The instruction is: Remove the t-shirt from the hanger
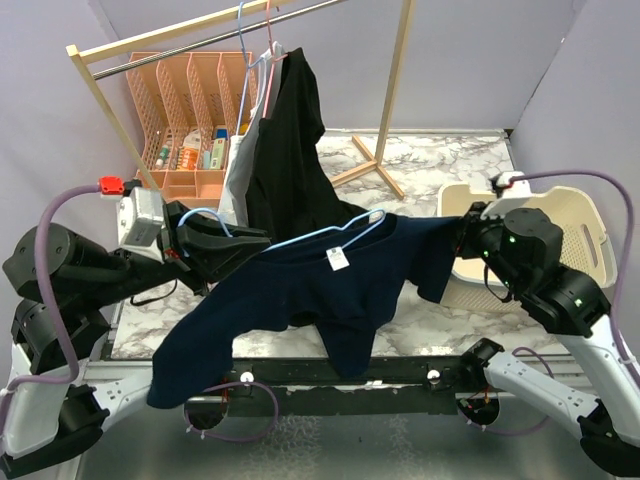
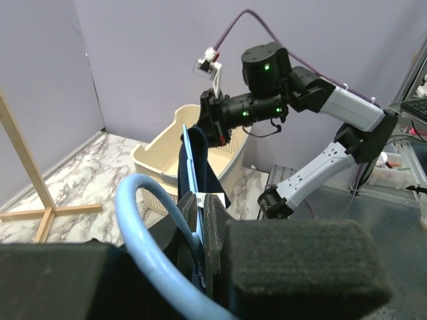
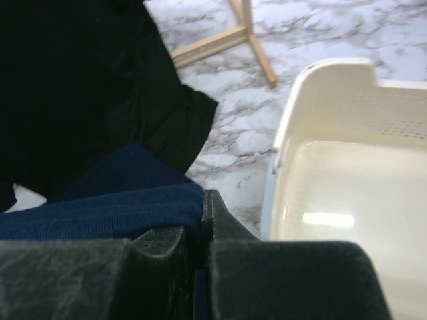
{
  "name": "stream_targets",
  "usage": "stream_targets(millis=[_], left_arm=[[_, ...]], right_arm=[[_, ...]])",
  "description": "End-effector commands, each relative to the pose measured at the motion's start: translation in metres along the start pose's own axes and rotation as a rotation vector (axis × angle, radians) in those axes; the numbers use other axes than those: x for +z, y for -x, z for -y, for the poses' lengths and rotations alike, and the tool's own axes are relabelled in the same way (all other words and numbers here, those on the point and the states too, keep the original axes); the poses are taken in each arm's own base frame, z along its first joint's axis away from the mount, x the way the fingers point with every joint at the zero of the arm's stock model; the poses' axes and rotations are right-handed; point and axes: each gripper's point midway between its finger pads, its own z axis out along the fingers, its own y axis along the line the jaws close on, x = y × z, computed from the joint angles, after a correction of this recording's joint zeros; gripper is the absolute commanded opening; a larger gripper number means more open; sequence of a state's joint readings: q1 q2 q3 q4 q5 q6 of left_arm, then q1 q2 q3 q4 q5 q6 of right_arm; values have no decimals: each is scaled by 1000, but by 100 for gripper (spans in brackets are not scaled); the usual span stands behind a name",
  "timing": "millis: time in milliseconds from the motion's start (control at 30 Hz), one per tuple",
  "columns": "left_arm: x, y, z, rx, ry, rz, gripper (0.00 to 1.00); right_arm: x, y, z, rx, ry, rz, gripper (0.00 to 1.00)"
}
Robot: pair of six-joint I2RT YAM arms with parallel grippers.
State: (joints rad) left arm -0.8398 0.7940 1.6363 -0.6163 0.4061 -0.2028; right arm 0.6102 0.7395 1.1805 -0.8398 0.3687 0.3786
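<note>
A navy t-shirt [image 1: 300,290] hangs in the air on a light blue hanger [image 1: 330,232], stretched between my two arms above the table's front. My left gripper [image 1: 255,240] is shut on the hanger's neck; in the left wrist view the blue hanger [image 2: 143,233] curves past the closed fingers [image 2: 215,227]. My right gripper [image 1: 462,240] is shut on the t-shirt's right shoulder; the navy cloth [image 3: 113,207] is pinched between its fingers [image 3: 217,223]. A white tag [image 1: 338,259] shows at the collar.
A wooden clothes rack [image 1: 200,30] stands behind with a black garment [image 1: 290,150] on hangers. A cream laundry basket [image 1: 575,215] sits at the right. An orange organizer [image 1: 185,110] with bottles stands at back left.
</note>
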Motion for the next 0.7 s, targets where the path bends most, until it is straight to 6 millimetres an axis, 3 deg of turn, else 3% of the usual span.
stream_targets(millis=[0, 100, 200, 333, 433, 667], left_arm=[[-7, 26, 6, 4, -3, 125, 0], [12, 18, 0, -4, -24, 130, 0], [35, 9, -5, -18, -60, 125, 0], [69, -6, -13, -30, -105, 79, 0], [89, -22, -23, -30, -108, 20, 0], [118, -69, -28, -51, -195, -129, 0]], right_arm=[[2, -16, -38, -81, 235, -52, 1], [-7, -23, -66, -114, 409, -86, 1], [-10, -35, -73, -142, 465, -147, 6], [-21, -45, -77, -167, 524, -188, 34], [-38, -35, -74, -176, 536, -162, 46], [-99, 7, -84, -209, 683, -24, 53]])
